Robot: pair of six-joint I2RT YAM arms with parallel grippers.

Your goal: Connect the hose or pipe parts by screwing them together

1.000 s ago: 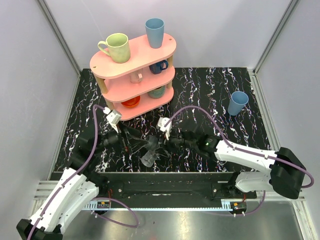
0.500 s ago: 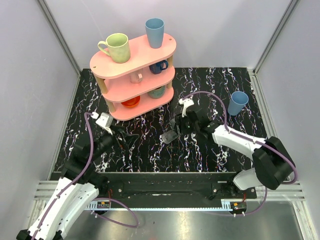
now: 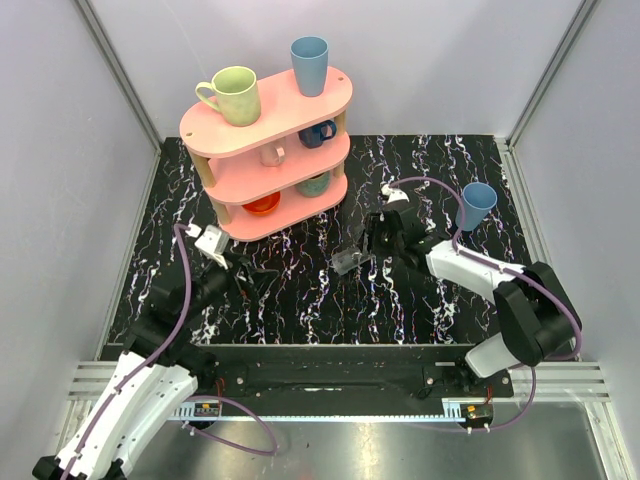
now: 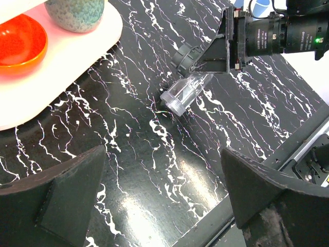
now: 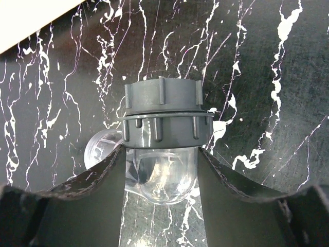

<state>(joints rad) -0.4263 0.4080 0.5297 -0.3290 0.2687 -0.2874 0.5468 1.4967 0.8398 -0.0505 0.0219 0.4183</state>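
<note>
The hose or pipe parts appear joined. A clear fitting (image 5: 164,177) with a flared rim (image 5: 100,146) carries a dark grey ribbed collar (image 5: 162,121) on one end. My right gripper (image 5: 162,154) is shut on the clear body, one finger on each side. From above, the fitting (image 3: 346,262) hangs at the tip of the right gripper (image 3: 360,248), near the table's middle. The left wrist view shows the clear fitting (image 4: 186,90) tilted rim-down with the collar (image 4: 185,54) behind it. My left gripper (image 4: 164,206) stands wide open and empty, also seen from above (image 3: 258,285) to the left.
A pink three-tier shelf (image 3: 270,150) with mugs and bowls stands at the back left, its bottom tier (image 4: 67,67) close to my left gripper. A blue cup (image 3: 475,205) stands just behind the right arm. The table's metal front edge (image 4: 308,149) runs below.
My right gripper has carried the fitting from the front middle towards the back right. My left gripper has drawn back to the left, away from the fitting, still open.
</note>
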